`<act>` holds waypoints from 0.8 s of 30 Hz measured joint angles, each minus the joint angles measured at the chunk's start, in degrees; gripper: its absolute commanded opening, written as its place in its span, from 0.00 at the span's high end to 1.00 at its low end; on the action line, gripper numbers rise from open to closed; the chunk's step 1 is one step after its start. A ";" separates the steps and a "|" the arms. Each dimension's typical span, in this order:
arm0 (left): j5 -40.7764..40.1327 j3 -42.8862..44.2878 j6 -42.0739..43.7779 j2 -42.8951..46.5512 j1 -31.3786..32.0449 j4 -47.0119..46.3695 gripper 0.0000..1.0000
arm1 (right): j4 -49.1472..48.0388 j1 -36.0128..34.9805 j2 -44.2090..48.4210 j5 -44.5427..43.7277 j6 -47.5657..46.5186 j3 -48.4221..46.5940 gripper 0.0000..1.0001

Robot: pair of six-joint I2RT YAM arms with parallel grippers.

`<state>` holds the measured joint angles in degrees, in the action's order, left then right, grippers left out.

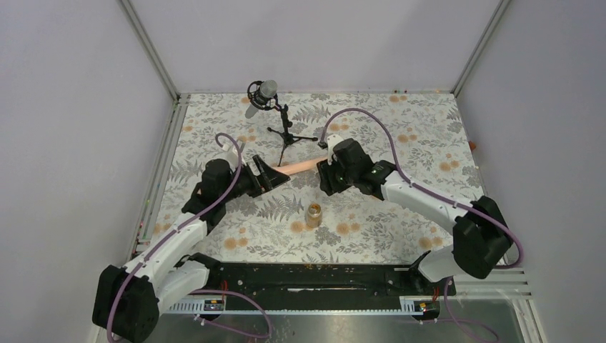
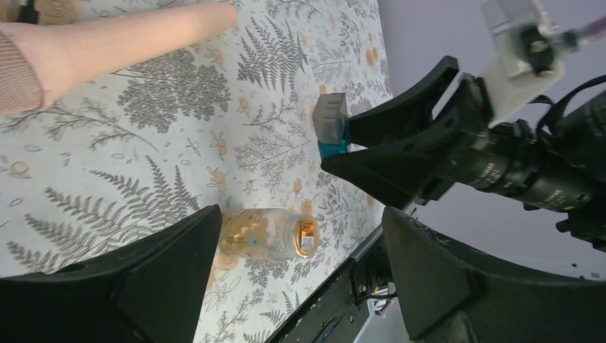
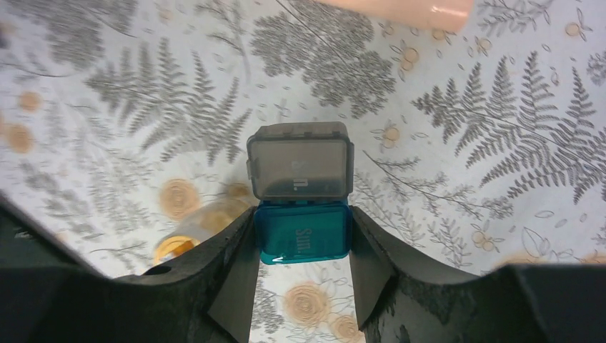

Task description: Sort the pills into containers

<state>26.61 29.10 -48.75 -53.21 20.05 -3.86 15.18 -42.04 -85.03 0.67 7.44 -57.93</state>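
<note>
A small amber bottle (image 1: 313, 213) stands upright on the floral table, and pale pills show through its wall (image 2: 264, 234). My left gripper (image 2: 293, 282) is open; the bottle lies beyond its tips, apart from both fingers. My right gripper (image 3: 304, 250) is shut on the teal-and-grey box (image 3: 304, 232), one finger on each side of the teal compartment. The box's grey part (image 3: 300, 161) is a second closed compartment. From the left wrist the box (image 2: 331, 125) shows at the right gripper's fingertips. In the top view both grippers (image 1: 275, 171) (image 1: 323, 183) hang above the table's middle and the box is hidden.
A long peach cylinder (image 1: 296, 166) lies on the table between the two grippers, just behind them. A microphone on a small tripod (image 1: 268, 96) stands at the back. The black rail (image 1: 314, 275) runs along the near edge. White walls close the sides.
</note>
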 measured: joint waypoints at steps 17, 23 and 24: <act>-1.36 3.48 -2.23 -13.49 10.69 -13.27 0.21 | -4.50 -0.24 6.69 15.78 5.01 0.50 0.60; -1.70 4.04 -2.40 -16.31 11.13 -15.43 0.46 | -5.40 -0.24 6.69 17.07 5.07 1.99 0.60; -1.70 4.04 -2.49 -16.94 11.23 -15.72 0.53 | -5.40 -0.24 6.69 17.09 5.07 2.03 0.60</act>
<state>24.91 33.15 -51.24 -70.15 31.29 -19.57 9.78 -42.28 -78.35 17.76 12.51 -55.90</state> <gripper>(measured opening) 0.611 0.514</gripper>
